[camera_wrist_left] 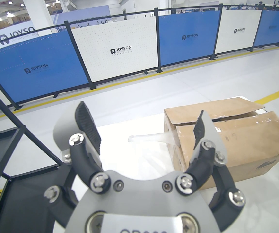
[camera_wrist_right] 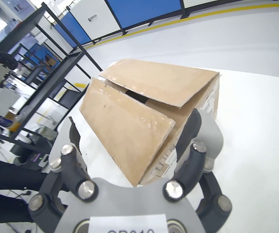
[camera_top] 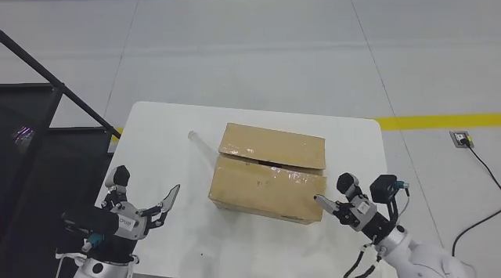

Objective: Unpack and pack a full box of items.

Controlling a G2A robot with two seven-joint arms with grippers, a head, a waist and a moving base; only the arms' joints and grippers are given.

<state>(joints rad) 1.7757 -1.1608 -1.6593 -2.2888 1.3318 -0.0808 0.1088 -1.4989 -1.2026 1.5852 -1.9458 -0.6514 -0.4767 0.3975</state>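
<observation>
A brown cardboard box (camera_top: 266, 172) sits in the middle of the white table (camera_top: 172, 129). Its two top flaps (camera_wrist_right: 154, 83) are folded down with a dark gap between them, and glossy tape covers the nearer flap. A clear strip of tape (camera_wrist_left: 149, 138) sticks out from the box's left end over the table. My left gripper (camera_top: 147, 185) hovers open at the table's front left, well short of the box (camera_wrist_left: 239, 141), with nothing held (camera_wrist_left: 142, 112). My right gripper (camera_top: 333, 200) is open at the box's front right corner, with one fingertip over the edge.
A black metal rack (camera_top: 31, 160) stands close against the table's left side. A floor socket with a cable (camera_top: 462, 139) lies to the right. Bare tabletop (camera_top: 172, 223) stretches between the left gripper and the box.
</observation>
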